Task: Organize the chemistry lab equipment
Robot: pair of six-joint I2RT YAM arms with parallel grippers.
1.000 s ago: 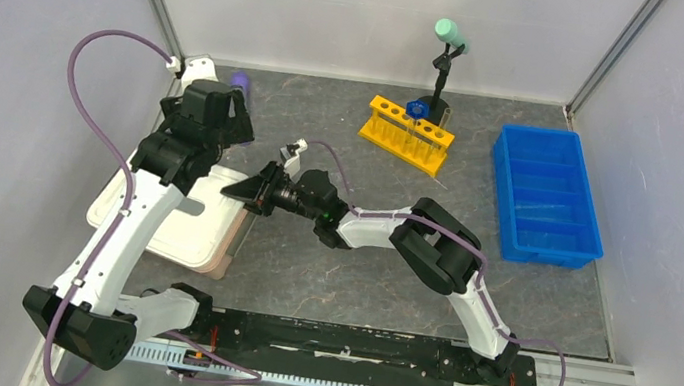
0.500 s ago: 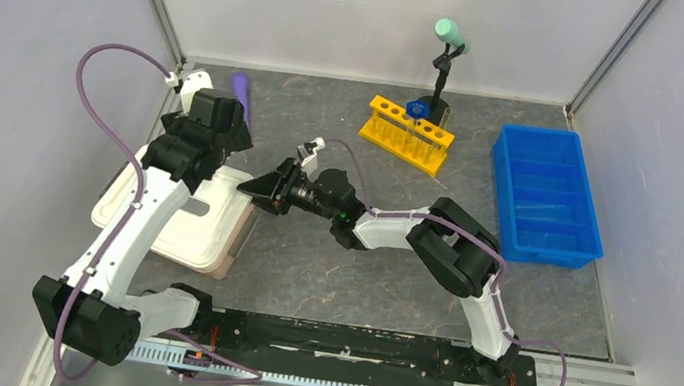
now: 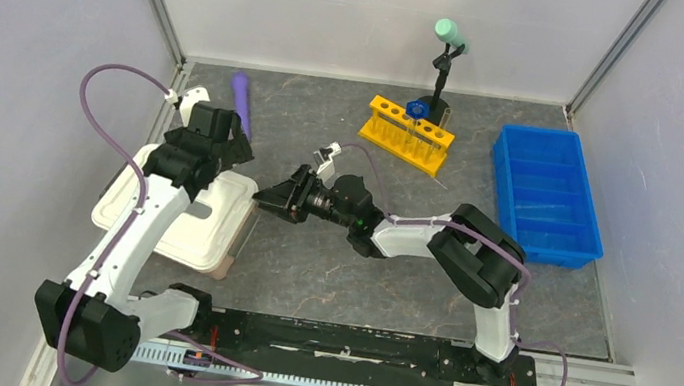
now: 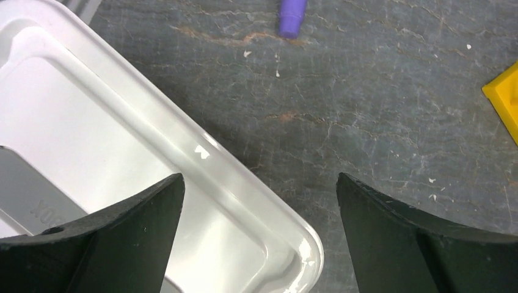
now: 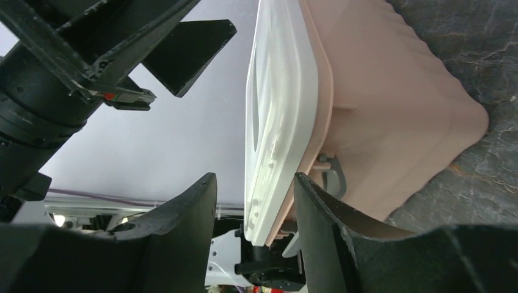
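Two grippers spread: left gripper (image 4: 259, 183) over white lid (image 4: 122, 140) corner, right gripper (image 5: 255, 180) straddling lid edge; table (image 4: 366, 110) beyond.

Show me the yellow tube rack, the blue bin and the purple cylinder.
yellow tube rack (image 3: 407, 134): top external view, its top plate.
blue bin (image 3: 542, 178): top external view, bare inner compartment.
purple cylinder (image 3: 241, 103): top external view, mid-body.

left end effector (image 4: 259, 182): comes back from the far end of the surface toward the near side; hangs now above the far right corner of the white-lidded box (image 3: 212, 223)
purple cylinder (image 3: 241, 101): no longer half hidden under the left arm; shows at full length
right end effector (image 3: 272, 198): draws back to the right, from over the lid to the box's right edge
right elbow (image 3: 487, 260): swings further right
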